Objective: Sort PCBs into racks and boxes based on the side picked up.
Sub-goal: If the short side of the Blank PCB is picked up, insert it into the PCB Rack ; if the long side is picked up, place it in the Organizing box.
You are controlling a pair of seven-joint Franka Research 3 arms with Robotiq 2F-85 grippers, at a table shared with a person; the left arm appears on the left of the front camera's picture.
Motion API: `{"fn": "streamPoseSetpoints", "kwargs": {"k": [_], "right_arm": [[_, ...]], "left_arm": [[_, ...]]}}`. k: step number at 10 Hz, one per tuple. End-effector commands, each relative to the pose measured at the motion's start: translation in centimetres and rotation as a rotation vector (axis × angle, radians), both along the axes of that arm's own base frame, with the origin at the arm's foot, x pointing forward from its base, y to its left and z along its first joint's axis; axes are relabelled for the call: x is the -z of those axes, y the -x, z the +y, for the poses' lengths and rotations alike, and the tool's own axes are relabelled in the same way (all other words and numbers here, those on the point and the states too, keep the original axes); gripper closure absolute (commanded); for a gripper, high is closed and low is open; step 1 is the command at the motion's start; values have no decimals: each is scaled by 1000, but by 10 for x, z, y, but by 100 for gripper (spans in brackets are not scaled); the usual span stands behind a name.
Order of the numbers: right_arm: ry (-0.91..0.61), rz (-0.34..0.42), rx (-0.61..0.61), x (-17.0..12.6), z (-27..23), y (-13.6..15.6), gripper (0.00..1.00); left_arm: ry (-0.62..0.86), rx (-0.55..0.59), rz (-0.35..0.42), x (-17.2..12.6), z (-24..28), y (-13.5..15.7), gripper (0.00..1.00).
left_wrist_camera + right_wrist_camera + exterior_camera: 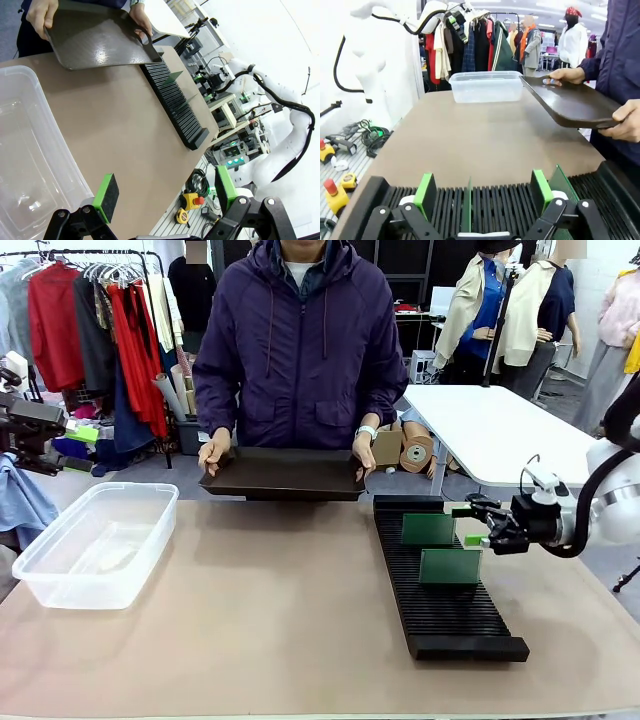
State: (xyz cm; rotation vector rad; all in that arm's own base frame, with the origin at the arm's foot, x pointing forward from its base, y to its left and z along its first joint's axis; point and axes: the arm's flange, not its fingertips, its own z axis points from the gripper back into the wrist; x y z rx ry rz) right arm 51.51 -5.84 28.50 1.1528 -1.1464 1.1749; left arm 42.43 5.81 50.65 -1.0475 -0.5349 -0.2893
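Observation:
Two green PCBs (428,529) (450,567) stand upright in slots of the long black rack (440,615) on the table's right side. My right gripper (476,526) hovers open at the rack's right edge beside them. In the right wrist view one PCB (467,202) stands edge-on in line with the gap of the right gripper (484,192), touching neither green pad, and the other PCB (563,184) stands just beyond the right finger. The clear tub (95,545) sits empty at the left. My left gripper (164,195) is open and holds nothing, high above the tub's (30,150) far left corner.
At the far edge a person in a purple jacket holds a dark shallow tray (285,473) with both hands, tilted above the table. The tan tabletop (260,610) lies bare between tub and rack. A white table (500,430) and clothes racks stand behind.

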Motion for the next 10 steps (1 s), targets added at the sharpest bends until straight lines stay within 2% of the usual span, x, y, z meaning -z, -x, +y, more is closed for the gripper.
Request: {"fn": "streamPoseSetpoints", "kwargs": {"k": [1,4,5,6,8,10], "right_arm": [[14,162,26,-28,14,12,0],[7,400,36,-66,24,26,0],[-7,502,41,-84,27,32,0],[-22,584,38,-93,30,36,0],[-53,799,83,-110,30,43,0],[-51,940,133,-123,26,50,0]], "left_arm": [[6,6,-2,-2,0,2,0],[6,6,-2,-2,0,2,0],[6,6,-2,-2,0,2,0],[6,6,-2,-2,0,2,0],[6,6,-2,-2,0,2,0],[6,6,-2,-2,0,2,0]]}}
